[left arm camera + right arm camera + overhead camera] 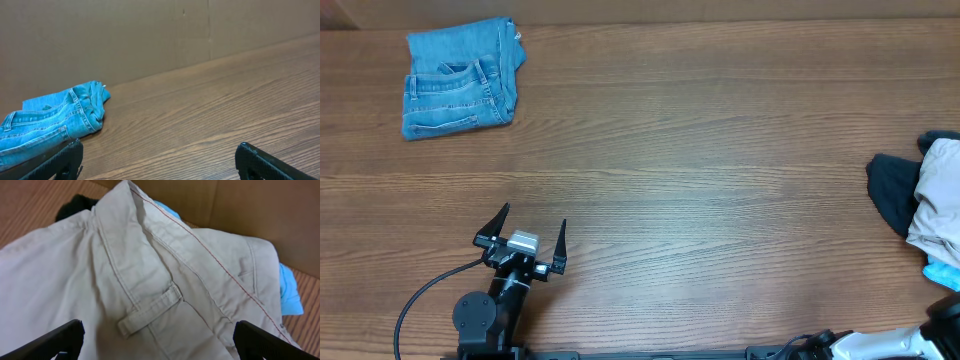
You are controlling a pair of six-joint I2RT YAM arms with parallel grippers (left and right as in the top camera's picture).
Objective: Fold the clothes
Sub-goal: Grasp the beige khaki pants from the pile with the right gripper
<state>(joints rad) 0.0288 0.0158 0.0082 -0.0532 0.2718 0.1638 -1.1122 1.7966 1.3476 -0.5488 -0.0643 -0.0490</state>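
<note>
Wood surface (720, 150) runs wide under both arms, with a cardboard wall (150, 35) at its far edge. Biggest piece of the clothes is the cream shorts (100, 280), heaped and rumpled right under my right tool (157, 330). That tool is spread wide, both fingers over the cloth, pinching nothing. I cannot tell whether it touches the fabric yet. The denim piece (460, 90) lies well ahead and to the left of my left tool (533, 218) and looks folded already, so I judge it done. The left tool is spread too, empty, high over bare wood. The dark piece (75, 205) shows beyond the shorts on the right tool's far left. The light-blue piece (290, 295) peeks from under them on its right. The waistband (200, 245), with red stitching, crosses ahead of the right tool, and a belt loop (150, 312) sits just in front, between the fingers. My read of the step: lift the shorts off the heap and get them flat before any fold. To do it well, close on the waistband beside the loop, where the cloth is thick and will not slip. Take the cream layer only and draw it toward the left tool, leaving the dark and blue pieces behind. The left tool should then come across for the other waistband corner.
</note>
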